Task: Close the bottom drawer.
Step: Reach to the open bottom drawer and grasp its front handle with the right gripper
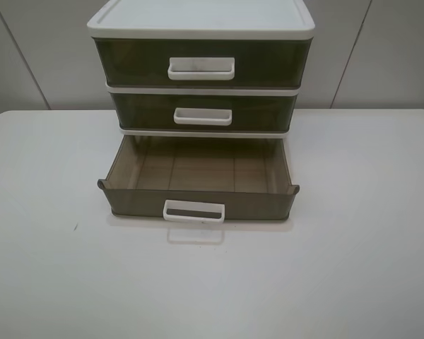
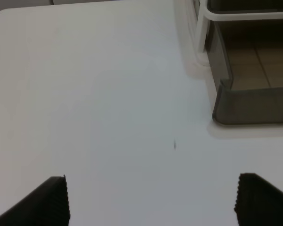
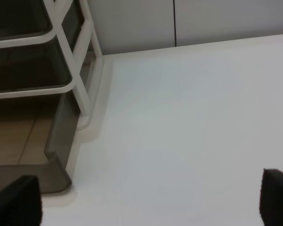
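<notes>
Both grippers are showing in the wrist cams only, & only as tips. The left gripper (image 2: pixel 153 200) is being cut off by the frame edge, w/ just two black ribbed fingers (image 2: pixel 54 202) poking in. The right gripper (image 3: pixel 148 197) likewise, its fingers (image 3: pixel 19 200) dark & blurred. Each pair is sitting far apart, i.e. wide, gripping nothing, w/ bare table (image 2: pixel 108 94) lying between. Whether the tips are touching the table: can't tell.

The bottom drawer (image 1: pixel 198 203) is standing pulled well out of the white unit (image 1: pixel 198 21). It's lying ahead of the left gripper & off to its right, well apart. That cam is catching only one front corner & a bit of side wall, rest cut off. For the right gripper it's lying ahead & to the left, near the finger on that side. Again only a corner is showing, blurry.

The high cam is giving what the wrist cams aren't: the whole drawer front, its white loop handle (image 1: pixel 194 218), the ribbed floor, plus the middle drawer (image 1: pixel 145 111) & top drawer (image 1: pixel 127 62), both sitting pushed in. The left wrist cam is showing a small dark speck (image 2: pixel 174 145) on the table ahead of that gripper. In the high cam it's barely readable.
</notes>
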Robot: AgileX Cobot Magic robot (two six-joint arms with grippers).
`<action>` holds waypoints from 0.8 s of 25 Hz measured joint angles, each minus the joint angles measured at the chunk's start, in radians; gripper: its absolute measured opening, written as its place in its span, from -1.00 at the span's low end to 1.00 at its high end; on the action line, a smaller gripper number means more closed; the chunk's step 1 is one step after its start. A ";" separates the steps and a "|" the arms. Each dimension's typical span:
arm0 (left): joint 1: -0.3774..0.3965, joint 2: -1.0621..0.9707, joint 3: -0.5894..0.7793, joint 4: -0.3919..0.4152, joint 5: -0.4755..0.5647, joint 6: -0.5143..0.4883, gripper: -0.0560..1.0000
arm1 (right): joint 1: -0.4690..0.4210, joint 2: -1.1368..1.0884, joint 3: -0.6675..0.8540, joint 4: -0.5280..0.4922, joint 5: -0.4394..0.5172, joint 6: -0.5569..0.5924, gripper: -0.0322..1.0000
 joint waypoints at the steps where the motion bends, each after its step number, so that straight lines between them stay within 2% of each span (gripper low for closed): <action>1: 0.000 0.000 0.000 0.000 0.000 0.000 0.47 | 0.000 0.000 0.000 0.000 0.000 0.000 0.62; 20: 0.000 0.000 0.000 0.000 0.000 0.000 0.47 | 0.000 0.000 0.000 0.000 0.000 0.000 0.62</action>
